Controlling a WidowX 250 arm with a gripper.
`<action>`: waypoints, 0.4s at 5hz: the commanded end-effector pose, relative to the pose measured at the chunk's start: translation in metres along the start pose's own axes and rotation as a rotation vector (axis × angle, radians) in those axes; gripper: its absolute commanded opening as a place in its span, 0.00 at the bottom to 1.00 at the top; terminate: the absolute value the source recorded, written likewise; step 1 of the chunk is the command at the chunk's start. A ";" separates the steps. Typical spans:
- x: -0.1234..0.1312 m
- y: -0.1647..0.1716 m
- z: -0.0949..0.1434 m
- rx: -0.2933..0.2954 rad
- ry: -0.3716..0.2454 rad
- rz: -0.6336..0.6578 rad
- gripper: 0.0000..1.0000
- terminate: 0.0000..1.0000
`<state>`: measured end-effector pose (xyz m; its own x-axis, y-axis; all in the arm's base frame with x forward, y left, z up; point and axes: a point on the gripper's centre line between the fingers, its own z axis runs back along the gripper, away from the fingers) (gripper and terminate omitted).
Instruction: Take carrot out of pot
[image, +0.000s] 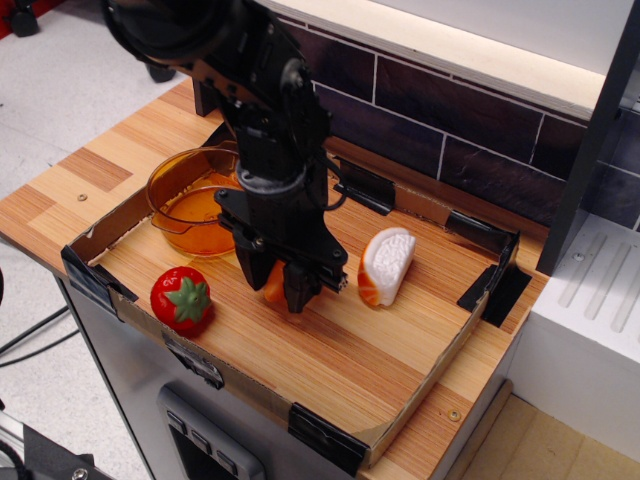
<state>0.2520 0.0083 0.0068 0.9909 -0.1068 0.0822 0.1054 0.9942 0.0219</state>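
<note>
**Carrot out of the pot, release still to come**

The carrot (273, 285) is held between the jaws of the gripper (279, 290), which are clamped on it; only a sliver of orange shows between the dark fingers. It is carried low over the wooden tray floor (330, 340), near the middle, between the strawberry (181, 298) and the white-and-orange toy piece (386, 265). Whether it already touches the wood cannot be told.

The pot (190, 205) stands at the back left of the tray, apart from the gripper, and nothing can be seen lying in it.

The main part of the task is judged done: the carrot has been brought clear of the pot. What is left is for it to be set down on the wood, released, and the arm drawn away.
</note>
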 end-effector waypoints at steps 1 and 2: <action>0.015 0.008 0.015 0.007 -0.047 0.038 1.00 0.00; 0.016 0.011 0.022 0.015 -0.049 0.074 1.00 0.00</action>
<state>0.2516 0.0133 0.0159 0.9968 -0.0306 0.0740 0.0293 0.9994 0.0191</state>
